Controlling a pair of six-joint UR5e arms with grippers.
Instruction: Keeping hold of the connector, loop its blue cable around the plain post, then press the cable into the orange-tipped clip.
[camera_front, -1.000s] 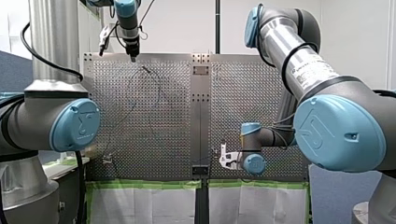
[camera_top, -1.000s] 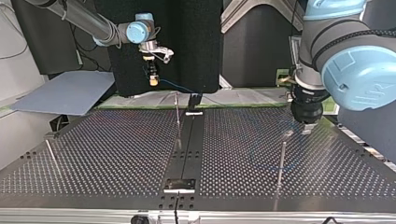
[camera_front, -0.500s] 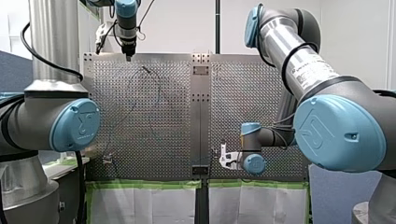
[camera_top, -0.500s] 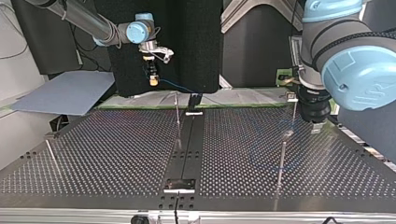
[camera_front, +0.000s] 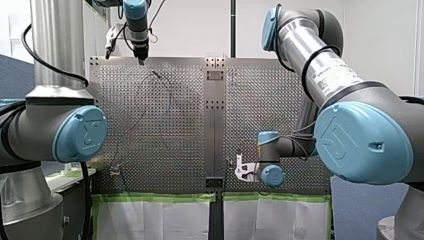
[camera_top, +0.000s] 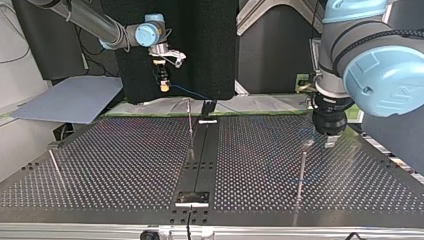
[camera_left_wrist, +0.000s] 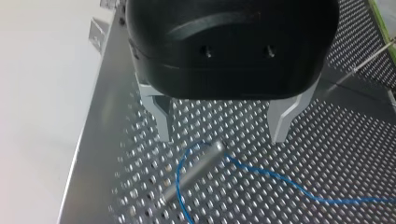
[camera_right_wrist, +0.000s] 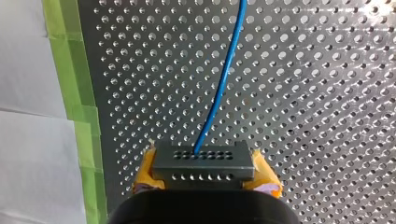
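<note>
In the right wrist view my right gripper (camera_right_wrist: 204, 173) is shut on a grey connector (camera_right_wrist: 203, 159), gripped between yellow pads (camera_right_wrist: 143, 179). A blue cable (camera_right_wrist: 219, 88) runs out of the connector and ahead over the perforated plate. In the top view this gripper (camera_top: 163, 86) hangs above the table's far edge. In the left wrist view my left gripper (camera_left_wrist: 223, 133) is open, its metal fingers (camera_left_wrist: 163, 122) just above a plain metal post (camera_left_wrist: 194, 170). The blue cable (camera_left_wrist: 266, 175) loops around that post. I cannot pick out an orange-tipped clip.
A dark rail (camera_top: 200, 160) runs down the middle of the perforated table (camera_top: 115, 165). A thin post (camera_top: 190, 122) stands near the rail and another (camera_top: 54, 162) at the top view's left. Green tape (camera_right_wrist: 77, 93) lines the table's edge.
My left gripper swung a little sideways away from the post and has come back beside it, still open. My right arm has not moved.
</note>
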